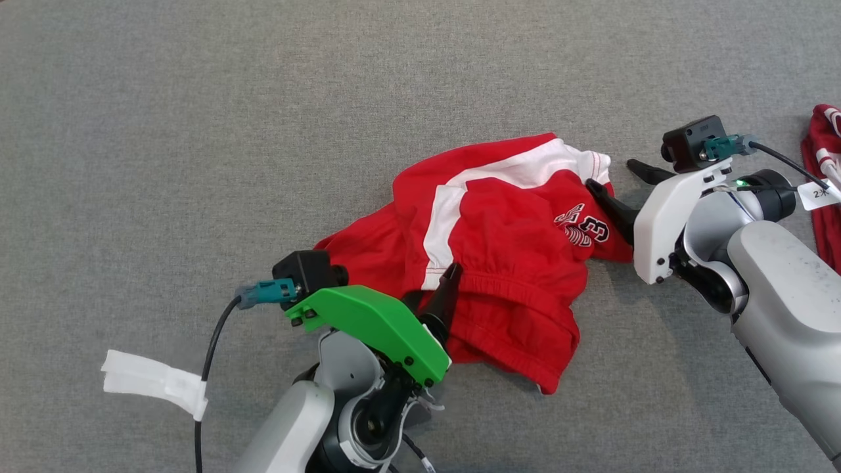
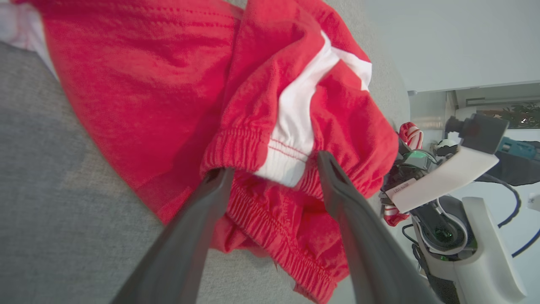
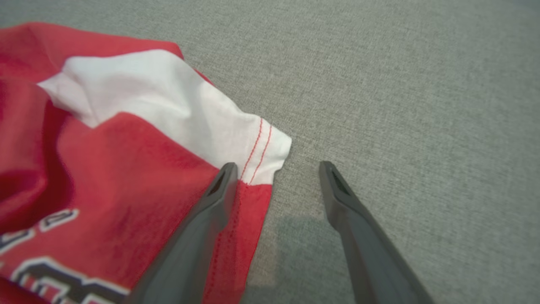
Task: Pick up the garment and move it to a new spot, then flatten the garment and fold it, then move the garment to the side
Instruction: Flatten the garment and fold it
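Nearest, a strip of white tape point(image 1: 152, 381) is stuck around the left arm's camera cable, over the grey woven cloth surface point(image 1: 197, 131). The left gripper point(image 2: 274, 164), on its green bracket, stands spread open with the elastic waistband between its fingers. That waistband belongs to the crumpled red shorts with a white stripe and printed number point(image 1: 499, 230), lying mid-surface. Farther on, the right gripper point(image 3: 277, 165) is likewise open, one finger over the shorts' hem corner, the other over bare cloth. A second red-and-white cloth point(image 1: 821, 171) lies at the right edge.

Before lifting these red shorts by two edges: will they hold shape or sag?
Probably floppy: the shorts lie crumpled in soft folds, so they should sag between grips. Likely light: thin cloth. The gathered waistband looks thicker, so it may give firmer hold.
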Robot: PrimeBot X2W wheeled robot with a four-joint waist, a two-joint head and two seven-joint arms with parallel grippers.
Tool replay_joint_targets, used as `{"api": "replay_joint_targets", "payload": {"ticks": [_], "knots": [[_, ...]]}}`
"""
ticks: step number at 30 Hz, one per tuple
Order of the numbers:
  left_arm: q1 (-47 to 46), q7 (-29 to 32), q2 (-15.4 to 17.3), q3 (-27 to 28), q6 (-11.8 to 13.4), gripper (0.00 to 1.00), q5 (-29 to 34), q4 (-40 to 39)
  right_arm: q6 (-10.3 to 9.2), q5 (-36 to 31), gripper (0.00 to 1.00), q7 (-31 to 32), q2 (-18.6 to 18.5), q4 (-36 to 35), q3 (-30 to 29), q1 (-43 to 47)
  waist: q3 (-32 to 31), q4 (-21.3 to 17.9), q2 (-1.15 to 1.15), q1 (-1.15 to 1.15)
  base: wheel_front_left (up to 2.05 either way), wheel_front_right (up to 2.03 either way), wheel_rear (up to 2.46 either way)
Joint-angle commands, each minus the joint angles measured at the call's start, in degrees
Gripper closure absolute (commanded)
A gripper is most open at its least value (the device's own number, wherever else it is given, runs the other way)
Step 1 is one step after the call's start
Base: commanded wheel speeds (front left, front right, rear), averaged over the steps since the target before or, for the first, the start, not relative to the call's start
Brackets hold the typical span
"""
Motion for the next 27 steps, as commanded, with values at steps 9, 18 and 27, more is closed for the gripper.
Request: {"api": "replay_joint_targets", "payload": {"ticks": [9,18,27], "knots": [[-2.5,-2.3,0.9,-0.8,-4.5,1.00,0.1,1.5,-0.02,0.4,0.00,-0.8,-0.3,0.7,0.0,-0.3,-0.6,0.1,0.68,0.00,0.00,0.00,0.00],[0.0,1.3,15.5,-1.9,-6.4,1.00,5.6,-9.4,-0.02,2.6,0.00,0.3,-0.9,-1.0,0.6,0.9,-2.8,0.2,0.68,0.00,0.00,0.00,0.00],[1.3,4.2,19.3,-0.2,-5.4,1.00,3.7,-15.7,-0.01,8.8,0.00,6.0,1.2,-0.2,-2.1,0.5,-2.2,1.2,0.68,0.00,0.00,0.00,0.00]]}}
